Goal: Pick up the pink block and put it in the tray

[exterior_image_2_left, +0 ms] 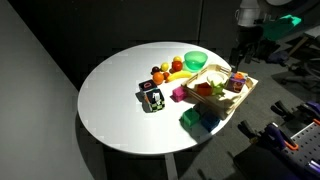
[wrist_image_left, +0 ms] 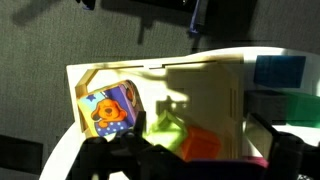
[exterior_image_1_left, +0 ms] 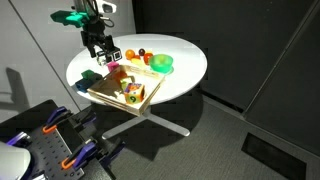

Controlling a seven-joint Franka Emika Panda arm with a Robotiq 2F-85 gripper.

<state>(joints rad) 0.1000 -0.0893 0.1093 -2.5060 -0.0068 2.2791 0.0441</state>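
One table (exterior_image_2_left: 110, 100): round, white.
Tray (wrist_image_left: 210, 95): at tabletop edge under the arm, holding toys.
Gripper (exterior_image_1_left: 104, 57): jaws spread, empty, above tray.
Pink block (exterior_image_2_left: 179, 94): on tabletop, just beside tray's centre-facing side.
Risk: finger likely clips tray rim, knocking block away.

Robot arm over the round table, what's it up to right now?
The robot's gripper hangs above the light-wood tray, which holds several toys, among them a yellow multicoloured cube. The pink block lies on the white table beside the tray, not in it. The fingers are fully open.
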